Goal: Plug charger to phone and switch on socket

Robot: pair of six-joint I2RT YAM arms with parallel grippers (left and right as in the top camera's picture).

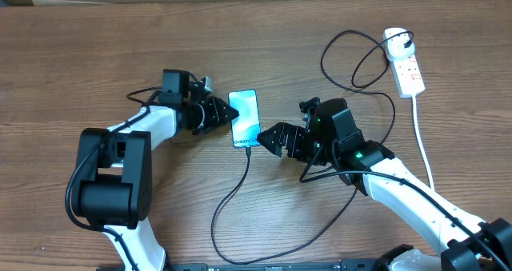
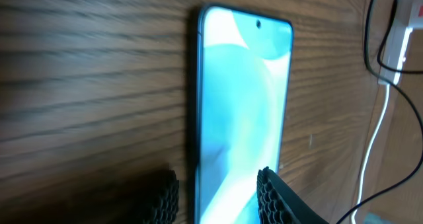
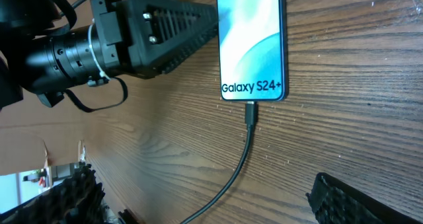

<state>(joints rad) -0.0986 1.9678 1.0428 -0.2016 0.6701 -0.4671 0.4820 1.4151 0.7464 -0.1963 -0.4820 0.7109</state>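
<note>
The phone [image 1: 245, 117] lies flat mid-table with its light-blue screen up. The charger [image 1: 232, 193], a thin black cable, has its connector [image 3: 250, 113] in the phone's port under the "Galaxy S24+" text. Its black plug [image 1: 398, 41] sits in the white socket [image 1: 405, 61] at the far right. My left gripper [image 1: 223, 115] straddles the left side of the phone [image 2: 241, 112], open, with a gap between the left pad [image 2: 165, 194] and the phone's edge. My right gripper [image 3: 208, 191] stands wide open just right of the phone's lower end, with the cable [image 3: 228, 174] untouched.
The black cable loops wide over the table's front and right side [image 1: 352, 59]. The socket's thick white cord [image 1: 424, 151] runs down the right side, past my right arm [image 1: 400, 187]. Bare wood lies to the left and at the back.
</note>
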